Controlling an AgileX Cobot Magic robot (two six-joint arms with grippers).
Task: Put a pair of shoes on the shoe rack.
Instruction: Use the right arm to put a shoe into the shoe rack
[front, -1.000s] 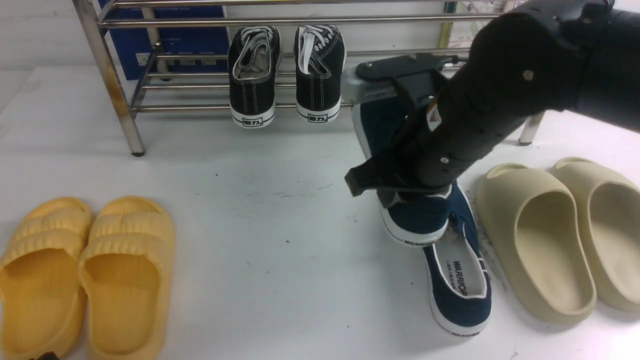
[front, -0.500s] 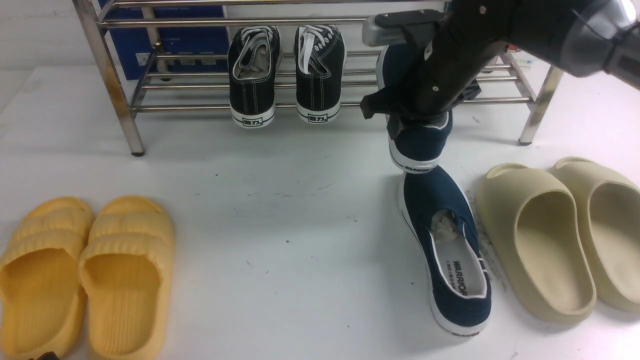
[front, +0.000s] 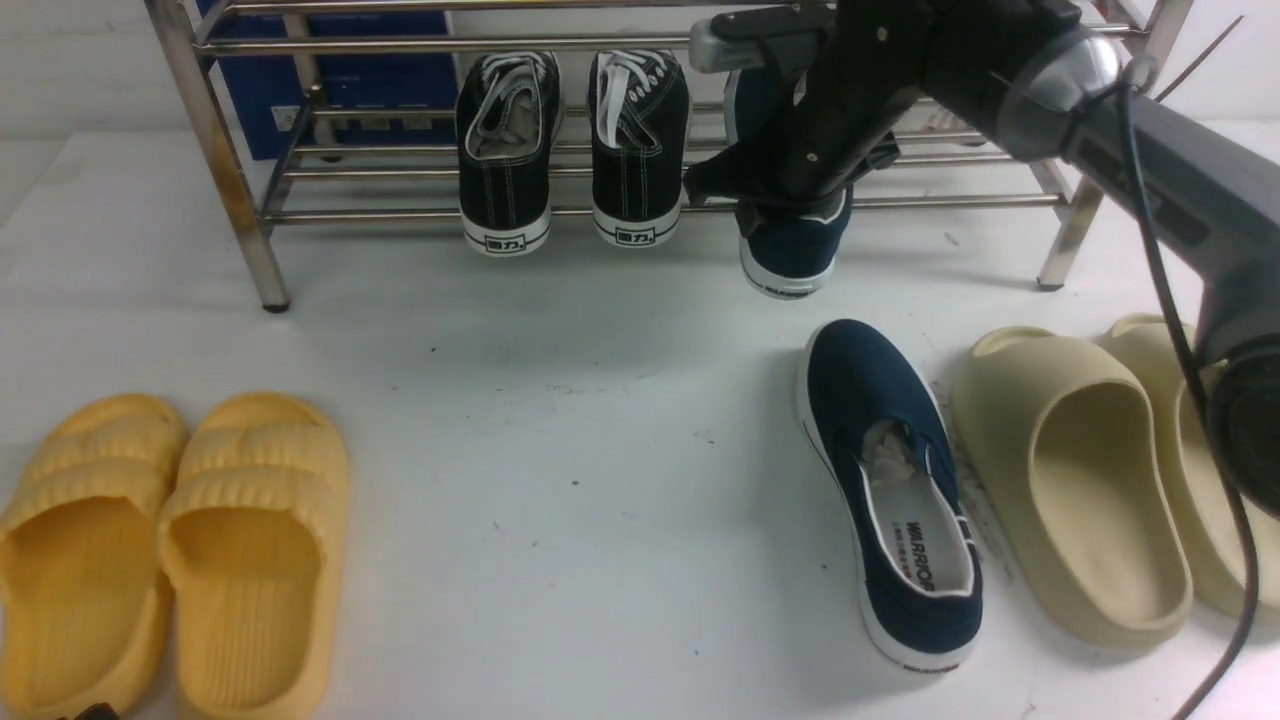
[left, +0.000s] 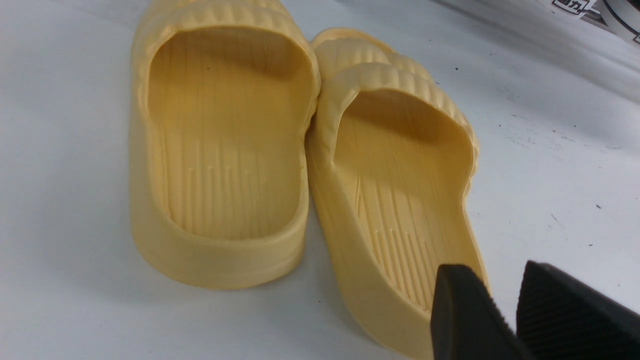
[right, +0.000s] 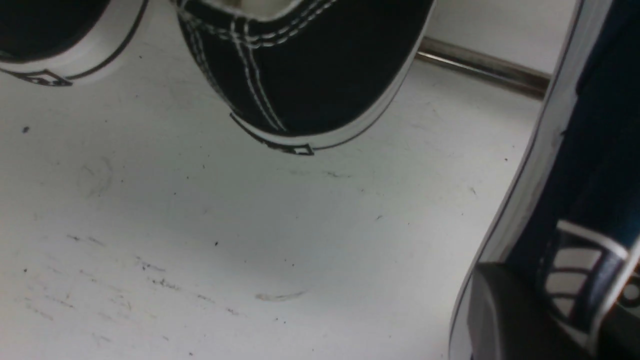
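Now the right fingers, clenched on one shoe, have carried it from tabletop to rack; its mate waits below; the left fingers hang parted, empty.

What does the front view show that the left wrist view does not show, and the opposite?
Only the front view: the shoe rack, the right tool holding one navy shoe at it, the other navy shoe lying on the table, and the beige slippers. Only the left wrist view: the left tool seen plainly, its fingers a little apart and holding nothing. Both: the yellow slippers and the white table.
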